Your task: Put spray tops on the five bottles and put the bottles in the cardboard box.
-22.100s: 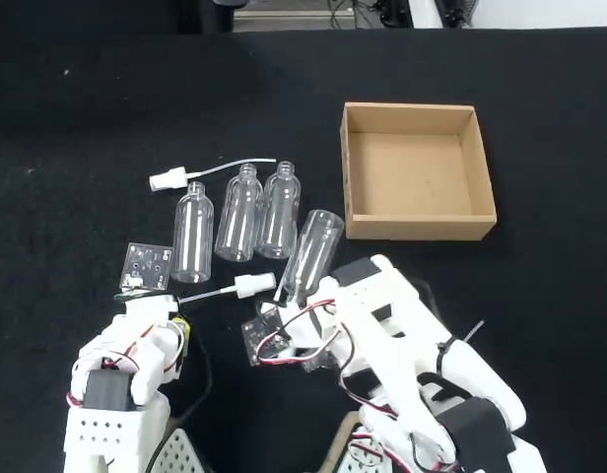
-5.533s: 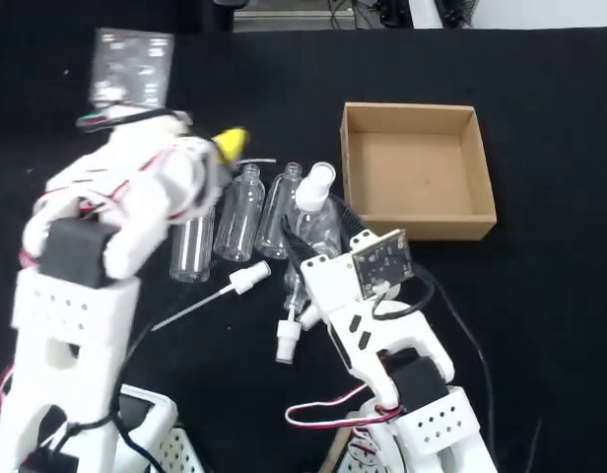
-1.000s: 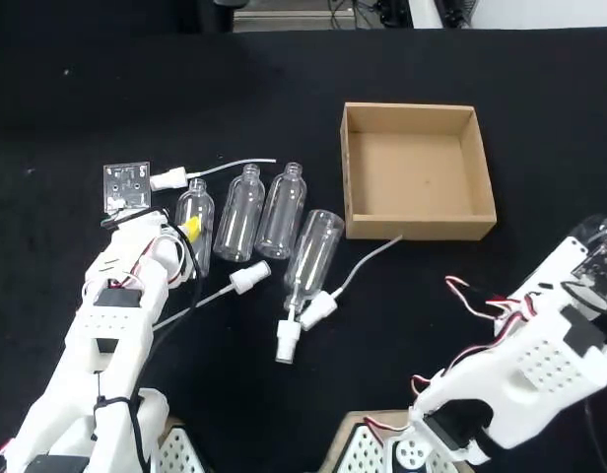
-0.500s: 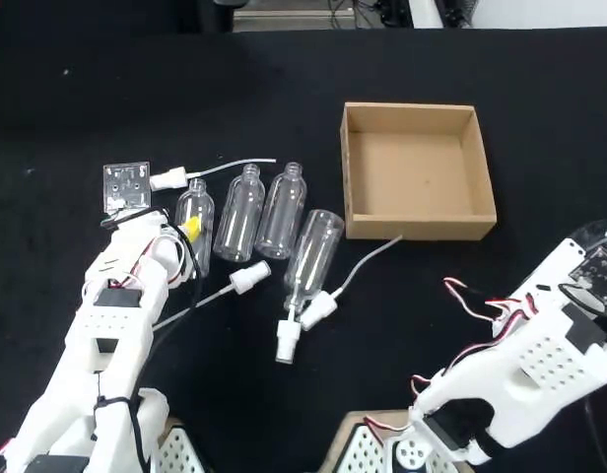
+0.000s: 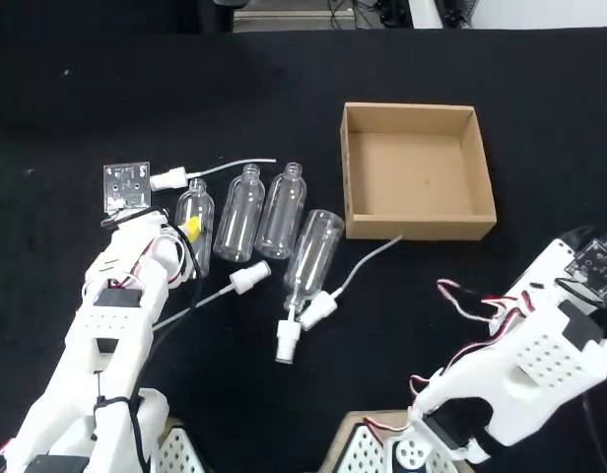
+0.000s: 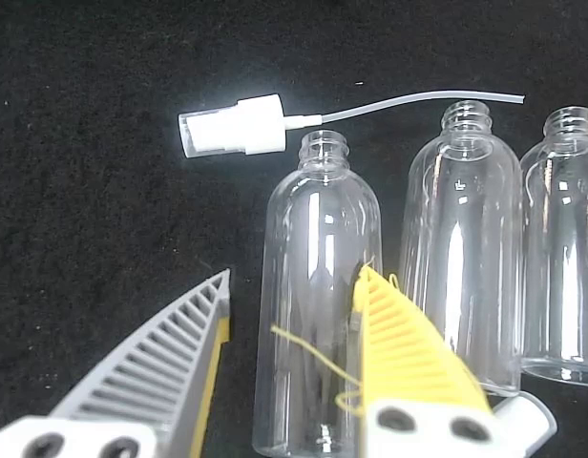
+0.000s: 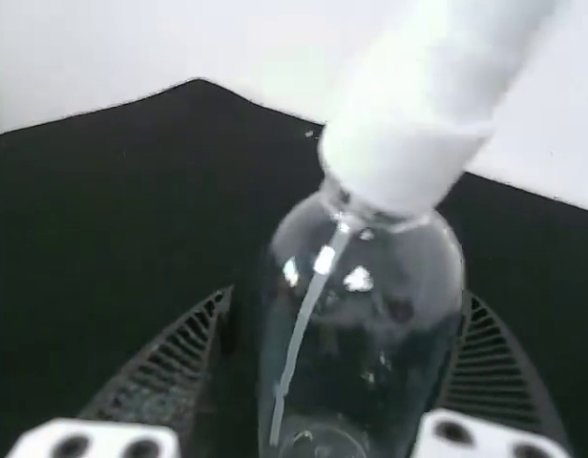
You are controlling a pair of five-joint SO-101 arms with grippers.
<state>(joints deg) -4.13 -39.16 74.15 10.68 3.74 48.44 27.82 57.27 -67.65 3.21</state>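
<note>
Since our right gripper (image 7: 344, 301) is clamped on the capped bottle (image 7: 361, 334), out right of & apart from the box (image 5: 419, 229), we should carry it over its wall & release low inside, w/ left gripper (image 6: 294, 275) part open astride the leftmost bottle (image 6: 318, 219).

Open-topped brown cardboard box (image 5: 418, 229): four walls, entry from above. Left of box: three clear plastic bottles (image 5: 239, 212) packed close. Fourth clear bottle (image 5: 311, 254) tilted near box's front-left corner; thin white spray tube (image 5: 368, 258) reaches that corner. Front-right of box: right gripper (image 7: 346, 301) clamping capped clear bottle (image 7: 370, 258).
</note>
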